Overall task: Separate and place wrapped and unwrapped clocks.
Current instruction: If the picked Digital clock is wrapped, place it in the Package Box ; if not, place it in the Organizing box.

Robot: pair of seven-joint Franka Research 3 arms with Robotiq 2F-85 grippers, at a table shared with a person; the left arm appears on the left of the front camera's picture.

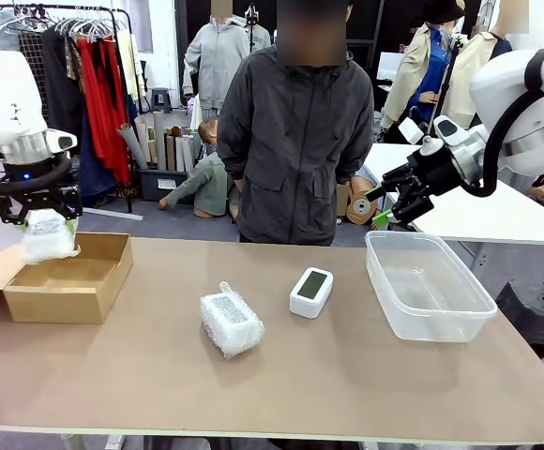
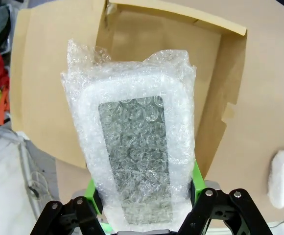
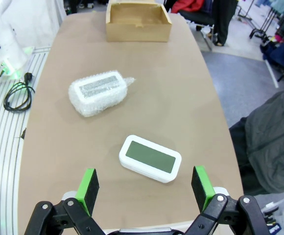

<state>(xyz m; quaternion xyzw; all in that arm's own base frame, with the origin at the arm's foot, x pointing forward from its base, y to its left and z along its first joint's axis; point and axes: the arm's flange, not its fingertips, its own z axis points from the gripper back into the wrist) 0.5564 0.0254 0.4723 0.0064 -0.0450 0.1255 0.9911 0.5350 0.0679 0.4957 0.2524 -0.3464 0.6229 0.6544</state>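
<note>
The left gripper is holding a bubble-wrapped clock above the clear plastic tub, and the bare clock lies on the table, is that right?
Not quite. The left gripper holds the bubble-wrapped clock above the brown cardboard box, not the clear plastic tub; the front view shows it. The bare clock does lie on the table.

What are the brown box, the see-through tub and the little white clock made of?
The box looks like matte brown cardboard, with folded flaps. The tub seems clear, glossy plastic: the table shows through it. The clock is probably smooth white plastic with a grey-green screen.
</note>
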